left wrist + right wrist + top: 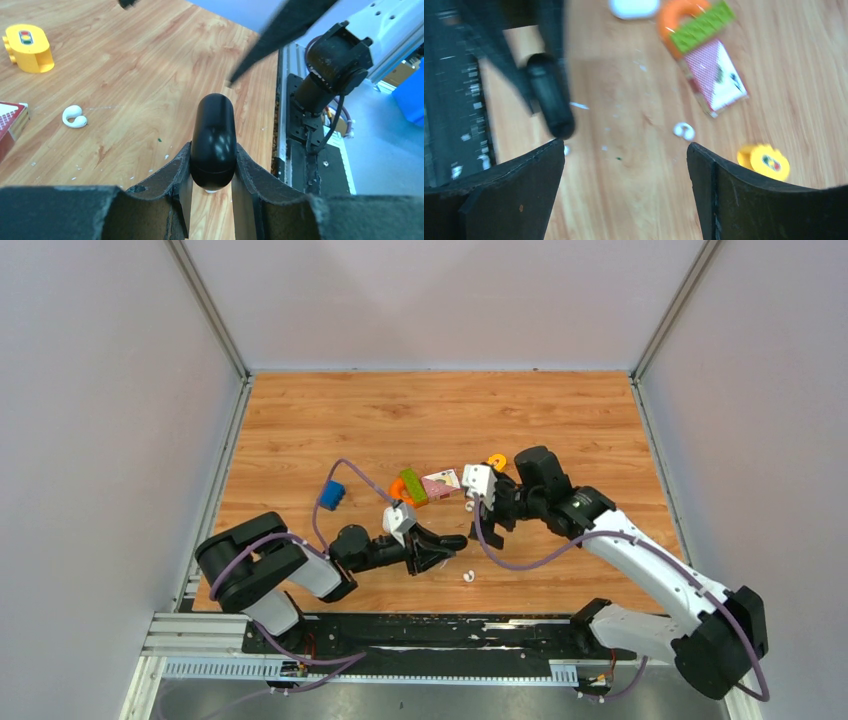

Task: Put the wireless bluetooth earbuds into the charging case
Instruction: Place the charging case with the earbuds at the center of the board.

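**Left gripper** [213, 152]: fingers pressed together on a black case [212, 135]. They pinch it by its two long sides. The oval case sticks out past the fingertips, its rounded end forward, held above the wooden table [560, 430].

**Right gripper** [625, 147]: fingers spread wide with nothing between them. It hangs over the table just right of the held case. The wrist view is blurred.

**First white earbud** [468, 577]: lies loose on the table near the front edge. It sits just on the near side of the left gripper's tip and touches neither gripper.

**Second white earbud** [684, 131]: lies loose on the table between the card box and the yellow block. In the top view it is just left of the right gripper. It is outside any case.

**Card box** [441, 483]: pink and white, flat on the table at the middle of the cluster.

**Green block** [413, 487]: lies across the orange ring [399, 485], just left of the card box.

**Yellow block** [496, 461]: on the table behind the right gripper.

**Blue block** [331, 495]: left of the cluster and apart from it, beside the left arm's purple cable.

**White rounded item** [634, 7]: beside the orange ring, cut off by the top edge of the right wrist view, so too little shows to name it.
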